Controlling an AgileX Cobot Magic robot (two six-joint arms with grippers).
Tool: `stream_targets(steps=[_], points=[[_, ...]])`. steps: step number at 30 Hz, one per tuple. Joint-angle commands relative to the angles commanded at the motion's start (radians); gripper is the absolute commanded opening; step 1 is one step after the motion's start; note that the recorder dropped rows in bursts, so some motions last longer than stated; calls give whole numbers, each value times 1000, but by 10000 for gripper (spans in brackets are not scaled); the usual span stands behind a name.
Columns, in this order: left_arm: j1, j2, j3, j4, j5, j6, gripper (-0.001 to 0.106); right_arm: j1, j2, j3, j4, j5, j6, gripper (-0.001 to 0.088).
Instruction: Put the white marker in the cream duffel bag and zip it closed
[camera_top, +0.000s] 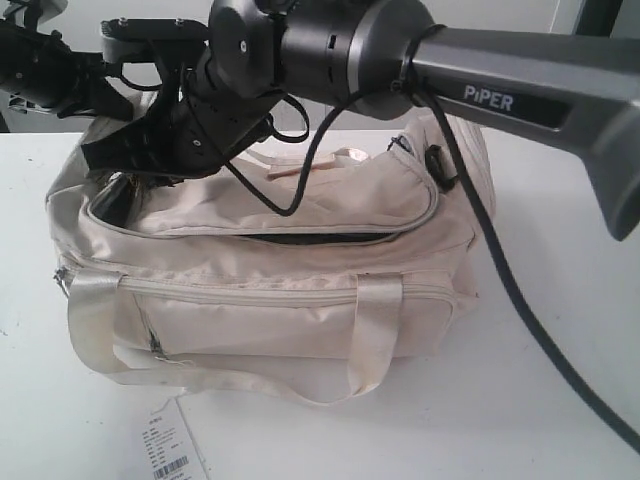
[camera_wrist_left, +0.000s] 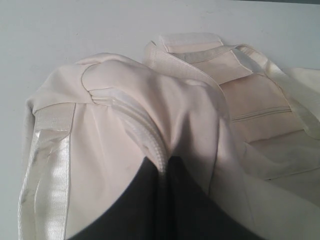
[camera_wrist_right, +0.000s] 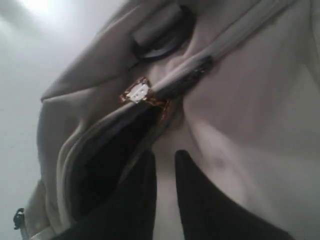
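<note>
Closest to the exterior camera, the right arm's grey tube lettered PIPER (camera_top: 520, 95) crosses from the counter's right edge toward its far left corner, trailing a black cable (camera_top: 500, 270). Beneath it a large soft cream fabric duffel bag (camera_top: 280, 250) sits on the white counter (camera_top: 420, 420), left of the middle. Its shiny cream strap handle (camera_top: 240, 375) hangs down the front, below the zipped front pocket (camera_top: 280, 290). The main zip is partly open, and a slit of dark grey lining (camera_top: 300, 238) shows along the top. A white paper barcode tag (camera_top: 170, 450) lies at the near edge, toward the left corner. In the right wrist view the right gripper (camera_wrist_right: 165, 152) hovers over the bag's top with its jaws a narrow gap apart. They grip nothing visible and stand just short of the small gold zipper charm (camera_wrist_right: 142, 95) on the grey zipper (camera_wrist_right: 200, 70). The left gripper (camera_wrist_left: 161, 167) has its jaws pressed together on a ridge of the bag's seam at one end. No view shows the white marker.
</note>
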Motion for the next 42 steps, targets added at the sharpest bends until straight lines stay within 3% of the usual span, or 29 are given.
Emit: stream_targets(steps=[2,4,10,21,32,34,38,42], points=[[0,0,0,0,0,0,6,0,12,-15,73,-37,0,437],[0,0,0,0,0,0,6,0,22,-15,126,-74,-9,487],[0,0,0,0,0,0,6,0,46,-15,130,-81,19,360],[0,0,0,0,0,0,6,-2,103,-15,131,-66,52,356],[0,0,0,0,11,0,6,-38,136,-15,131,-228,144,350],[0,0,0,0,11,0,6,-45,138,-15,131,-227,144,313],[0,0,0,0,12,0,6,-52,149,-15,168,-233,144,156],[0,0,0,0,15,4,6,-52,160,-15,201,-239,140,130]])
